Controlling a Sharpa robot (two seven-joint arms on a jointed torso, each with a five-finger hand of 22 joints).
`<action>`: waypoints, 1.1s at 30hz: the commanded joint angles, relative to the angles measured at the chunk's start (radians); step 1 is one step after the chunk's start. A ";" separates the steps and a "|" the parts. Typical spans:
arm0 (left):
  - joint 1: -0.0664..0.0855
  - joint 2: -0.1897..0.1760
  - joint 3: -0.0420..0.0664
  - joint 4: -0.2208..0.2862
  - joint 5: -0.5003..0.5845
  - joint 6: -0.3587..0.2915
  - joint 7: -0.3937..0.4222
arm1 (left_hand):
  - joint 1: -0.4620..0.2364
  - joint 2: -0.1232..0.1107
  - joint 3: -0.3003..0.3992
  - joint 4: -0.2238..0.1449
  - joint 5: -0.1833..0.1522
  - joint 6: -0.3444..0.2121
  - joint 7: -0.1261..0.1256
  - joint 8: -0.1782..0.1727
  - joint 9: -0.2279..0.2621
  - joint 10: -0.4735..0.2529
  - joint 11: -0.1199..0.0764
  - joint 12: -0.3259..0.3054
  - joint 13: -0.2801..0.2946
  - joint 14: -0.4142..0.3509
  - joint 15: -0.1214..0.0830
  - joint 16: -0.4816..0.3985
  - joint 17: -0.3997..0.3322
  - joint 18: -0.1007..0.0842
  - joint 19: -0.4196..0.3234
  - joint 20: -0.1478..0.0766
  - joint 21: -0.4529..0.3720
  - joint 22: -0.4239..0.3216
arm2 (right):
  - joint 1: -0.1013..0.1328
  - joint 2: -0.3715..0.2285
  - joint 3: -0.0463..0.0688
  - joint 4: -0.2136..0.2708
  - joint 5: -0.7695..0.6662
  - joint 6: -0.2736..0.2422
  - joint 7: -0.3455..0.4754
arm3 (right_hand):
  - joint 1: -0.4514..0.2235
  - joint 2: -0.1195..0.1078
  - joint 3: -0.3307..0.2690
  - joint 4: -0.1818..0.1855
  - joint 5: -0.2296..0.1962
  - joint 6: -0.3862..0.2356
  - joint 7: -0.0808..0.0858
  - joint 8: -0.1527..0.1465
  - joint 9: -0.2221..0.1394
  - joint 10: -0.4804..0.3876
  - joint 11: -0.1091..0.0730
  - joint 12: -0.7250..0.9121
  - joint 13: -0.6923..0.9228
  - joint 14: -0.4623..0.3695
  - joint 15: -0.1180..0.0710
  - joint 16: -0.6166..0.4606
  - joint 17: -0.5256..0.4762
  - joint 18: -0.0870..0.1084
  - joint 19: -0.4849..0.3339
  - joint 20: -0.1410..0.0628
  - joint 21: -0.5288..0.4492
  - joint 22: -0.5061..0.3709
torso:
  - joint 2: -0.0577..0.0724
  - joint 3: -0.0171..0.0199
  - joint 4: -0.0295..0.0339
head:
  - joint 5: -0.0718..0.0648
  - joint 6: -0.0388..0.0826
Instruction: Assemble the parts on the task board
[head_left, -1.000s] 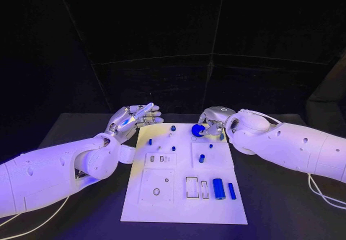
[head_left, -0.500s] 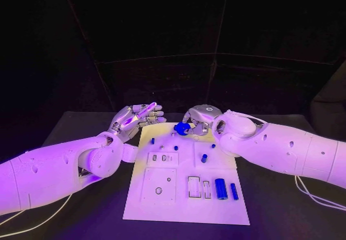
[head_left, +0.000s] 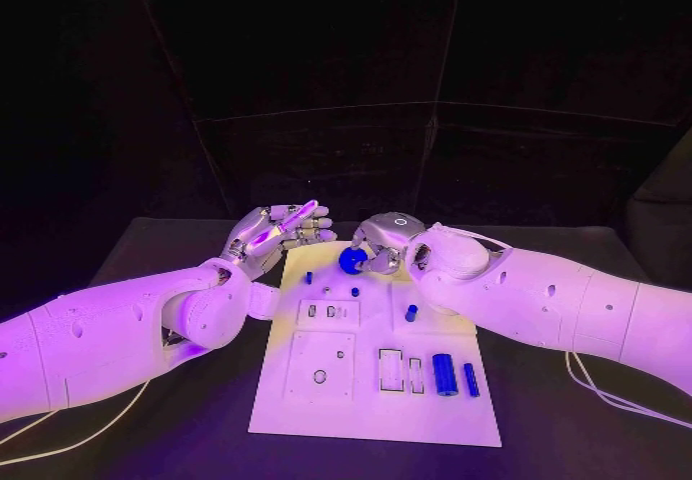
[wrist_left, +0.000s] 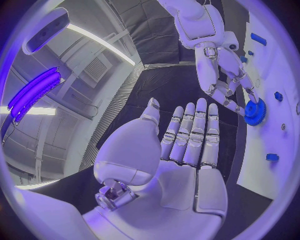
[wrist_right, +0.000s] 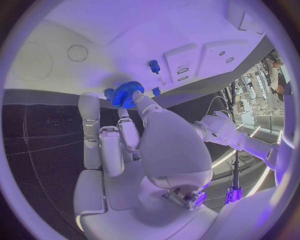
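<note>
Since a second ago our right hand (head_left: 382, 243) has carried the blue gear (head_left: 352, 260) sideways along the far end of the white board (head_left: 378, 420), toward our left hand (head_left: 277, 234); the gear sat over the board's right half then and now hangs near its far middle. Our left hand has barely shifted.

Our right hand pinches the gear between its fingertips (wrist_right: 139, 101), the remaining fingers curled loosely beside it. From the right wrist the gear (wrist_right: 127, 93) shows its toothed rim edge-on, held just above the board (wrist_right: 94, 30), with a small blue peg (wrist_right: 153, 65) standing on the board just beyond the fingertips. The gear does not touch the board.

Our left hand holds nothing: palm facing sideways, fingers straight and side by side, thumb apart, raised beside the board's far left corner. From the left wrist we see this flat palm (wrist_left: 181, 150) with the right hand (wrist_left: 225, 85) across from it, gear (wrist_left: 255, 112) at its fingertips over the board edge.

Nearer to us than the right hand, two blue cylinders (head_left: 444, 374) lie side by side on the board, next to two rectangular slots (head_left: 387, 369). Several small blue pegs (head_left: 411, 312) stand between those and the gear.
</note>
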 joint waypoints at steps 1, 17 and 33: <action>0.001 0.002 0.000 0.000 -0.007 0.013 0.003 | -0.002 0.010 -0.002 -0.001 -0.004 -0.008 0.023 -0.005 -0.001 -0.004 0.003 -0.007 -0.001 0.002 0.004 -0.004 -0.002 0.006 0.007 -0.003 -0.004 -0.001 | -0.002 0.013 0.001 -0.017 -0.010 0.022 0.011 | -0.004 -0.009 0.008 0.001 -0.005 0.010 -0.008 -0.005 0.001 0.002 0.005 -0.006 -0.002 0.075 -0.006 0.003 0.120 -0.018 0.003 0.003 0.006 0.001 | 0.000 0.0006 -0.0008 | 0.001 -0.003; 0.001 0.006 0.000 -0.002 -0.007 0.016 -0.001 | -0.002 0.010 -0.002 -0.001 -0.004 -0.008 0.023 -0.005 -0.001 -0.004 0.003 -0.007 -0.001 0.002 0.004 -0.004 -0.002 0.006 0.007 -0.003 -0.004 -0.001 | -0.012 0.063 0.001 -0.083 -0.010 0.053 -0.001 | -0.031 -0.023 0.032 -0.002 -0.014 -0.025 0.000 -0.043 -0.003 -0.015 0.013 -0.024 -0.020 0.071 0.001 -0.005 0.106 -0.015 -0.010 0.009 0.000 -0.013 | -0.001 0.0011 -0.0008 | 0.000 -0.006; 0.002 0.004 0.000 -0.002 -0.007 0.019 -0.007 | -0.003 0.010 -0.003 -0.001 -0.004 -0.008 0.023 -0.005 -0.001 -0.005 0.004 -0.007 -0.001 0.002 0.004 -0.005 -0.002 0.005 0.007 -0.003 -0.005 -0.002 | -0.012 0.056 0.001 -0.075 0.005 0.054 -0.007 | -0.180 -0.039 -0.011 0.081 -0.009 -0.110 0.008 -0.109 0.001 -0.039 0.023 -0.054 -0.052 0.066 0.011 -0.018 0.085 -0.011 -0.028 0.020 -0.013 -0.036 | -0.001 0.0013 -0.0016 | 0.000 -0.005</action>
